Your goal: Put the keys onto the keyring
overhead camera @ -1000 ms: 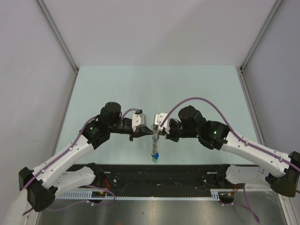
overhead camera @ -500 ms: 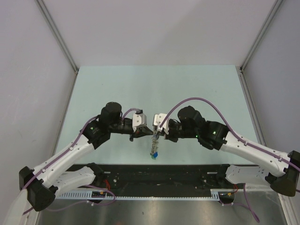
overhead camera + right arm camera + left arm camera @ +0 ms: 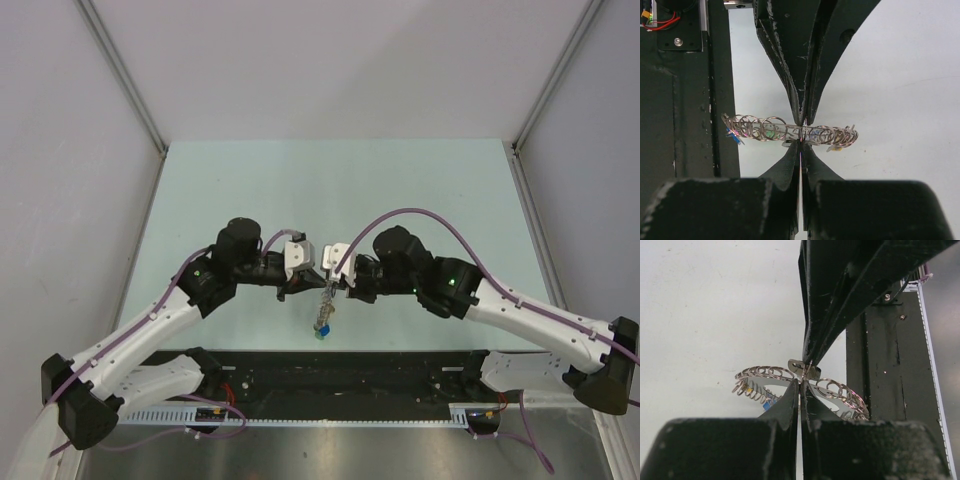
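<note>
The grey coiled keyring hangs in the air between both arms over the table's near middle. My left gripper is shut on the keyring from the left. My right gripper meets it tip to tip, shut on a flat silver key at the ring's wire. Keys with blue and yellow heads hang on the coil. In the right wrist view the keyring lies crosswise, with green, blue and yellow key heads on it. A blue-green key head dangles lowest.
The pale green table stretches away behind the arms, with grey walls round it. A black rail with cable tracks runs along the near edge just below the hanging ring.
The keyring between the grippers has swung slightly left in the view. Both grips are unchanged.
</note>
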Tool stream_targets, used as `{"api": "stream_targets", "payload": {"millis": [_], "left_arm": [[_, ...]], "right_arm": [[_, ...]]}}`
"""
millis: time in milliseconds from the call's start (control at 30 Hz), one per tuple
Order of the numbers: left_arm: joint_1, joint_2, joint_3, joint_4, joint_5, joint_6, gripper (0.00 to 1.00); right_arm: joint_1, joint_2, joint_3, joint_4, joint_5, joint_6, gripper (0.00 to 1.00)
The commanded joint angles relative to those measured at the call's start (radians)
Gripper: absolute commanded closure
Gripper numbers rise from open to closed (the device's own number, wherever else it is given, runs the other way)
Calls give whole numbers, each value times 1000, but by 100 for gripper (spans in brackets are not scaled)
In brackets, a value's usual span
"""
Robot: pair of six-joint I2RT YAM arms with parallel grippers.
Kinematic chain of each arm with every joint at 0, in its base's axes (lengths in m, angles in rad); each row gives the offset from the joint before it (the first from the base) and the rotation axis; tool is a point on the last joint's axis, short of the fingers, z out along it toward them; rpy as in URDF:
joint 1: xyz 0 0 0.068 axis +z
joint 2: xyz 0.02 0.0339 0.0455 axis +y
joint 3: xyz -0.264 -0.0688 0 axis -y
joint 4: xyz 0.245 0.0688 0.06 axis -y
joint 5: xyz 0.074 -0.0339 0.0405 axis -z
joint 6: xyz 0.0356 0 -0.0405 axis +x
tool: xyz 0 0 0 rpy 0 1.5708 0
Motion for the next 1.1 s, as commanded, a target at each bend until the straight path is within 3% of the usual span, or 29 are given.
{"api": "stream_targets", "payload": {"millis": [0,467,1067], "left_arm": [[-15,-2,48,55,-18,-34,100],[-15,44,113,-22,-70,-172,100],[-1,-49,45,141,-163,-410,100]], "right_arm": [[37,2,62,80,-10,-19,100],[58,-9,62,39,73,-55,100],[75,-2,62,-9,116,-46,100]]}}
